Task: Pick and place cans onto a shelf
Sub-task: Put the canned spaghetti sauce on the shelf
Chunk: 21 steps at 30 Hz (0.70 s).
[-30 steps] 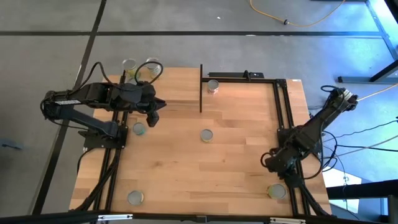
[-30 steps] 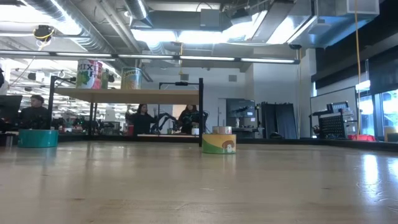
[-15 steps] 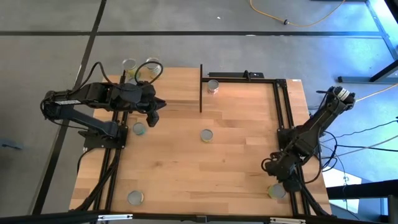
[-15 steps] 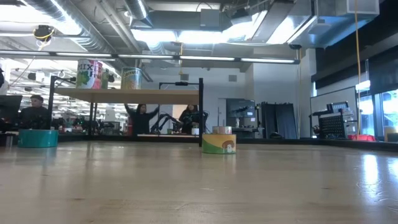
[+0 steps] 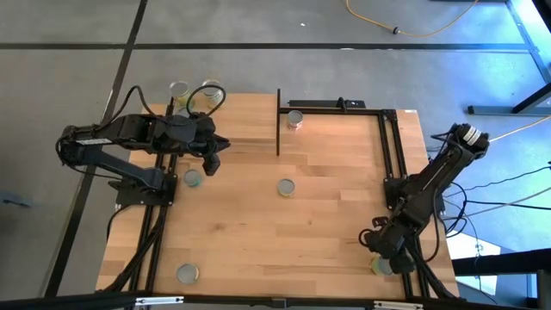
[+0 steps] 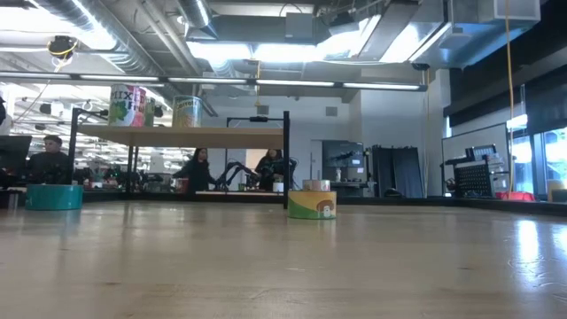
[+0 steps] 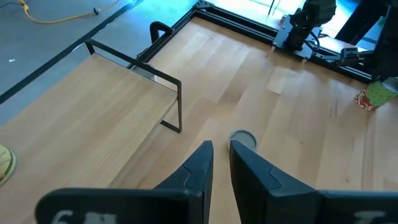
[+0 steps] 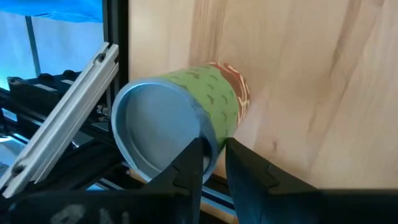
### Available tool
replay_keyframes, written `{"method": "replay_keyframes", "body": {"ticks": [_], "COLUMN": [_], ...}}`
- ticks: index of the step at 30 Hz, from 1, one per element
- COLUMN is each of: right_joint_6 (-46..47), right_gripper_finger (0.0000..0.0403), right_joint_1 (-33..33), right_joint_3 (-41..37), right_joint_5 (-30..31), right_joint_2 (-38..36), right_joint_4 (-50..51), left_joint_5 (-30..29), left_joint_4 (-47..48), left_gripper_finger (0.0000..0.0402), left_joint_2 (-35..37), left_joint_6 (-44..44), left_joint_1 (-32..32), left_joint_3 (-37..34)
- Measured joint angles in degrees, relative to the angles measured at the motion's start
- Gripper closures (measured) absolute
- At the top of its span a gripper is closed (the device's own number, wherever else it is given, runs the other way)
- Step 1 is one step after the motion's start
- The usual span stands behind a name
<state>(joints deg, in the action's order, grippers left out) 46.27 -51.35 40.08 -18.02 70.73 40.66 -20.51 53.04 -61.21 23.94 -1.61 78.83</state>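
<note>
1. The right gripper (image 8: 213, 155) is hanging low over the near right corner of the worktop (image 5: 327, 215), its fingers (image 8: 189, 168) standing only a narrow gap apart and gripping nothing.
2. Its fingertips are sitting just at the rim of a green-labelled can (image 8: 180, 121), which is standing at the worktop's edge beside the black frame rail (image 8: 62, 106).
3. The left gripper (image 7: 221, 148) is hovering above the shelf (image 5: 241, 116) at the far left, its fingers likewise standing narrowly apart and empty.
4. Three cans (image 6: 128, 105) are standing on the shelf's far left end.
5. A teal can (image 5: 193, 178) is sitting on the worktop just beside the left arm.
6. Another can (image 5: 286, 187) is resting mid-worktop, one (image 5: 295, 119) is sitting near the black upright panel (image 5: 278, 120), and one (image 5: 187, 274) is lying at the near left corner.
</note>
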Motion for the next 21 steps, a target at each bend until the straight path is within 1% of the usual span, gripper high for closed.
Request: {"method": "replay_keyframes", "body": {"ticks": [4,9,14,21], "right_joint_6": [0.1,1.67,5.92,8.69], "right_gripper_finger": [0.0341,0.0388,0.0395,0.0396], "right_joint_1": [-0.02,-0.03,-0.04,1.15], "right_joint_3": [0.13,0.13,0.48,5.32], "right_joint_5": [0.78,2.68,5.69,11.52], "right_joint_2": [1.47,1.54,1.48,1.95], "right_joint_4": [-0.17,-0.33,-0.84,1.61], "left_joint_5": [0.0,0.01,0.11,0.19], "left_joint_4": [0.0,0.0,0.0,0.0], "left_gripper_finger": [0.0354,0.0354,0.0354,0.0354], "left_joint_2": [0.0,0.0,0.0,0.02], "left_joint_6": [0.02,0.03,0.0,-0.28], "left_joint_1": [0.0,0.0,0.0,0.0], "left_joint_3": [0.0,0.0,0.0,0.0]}}
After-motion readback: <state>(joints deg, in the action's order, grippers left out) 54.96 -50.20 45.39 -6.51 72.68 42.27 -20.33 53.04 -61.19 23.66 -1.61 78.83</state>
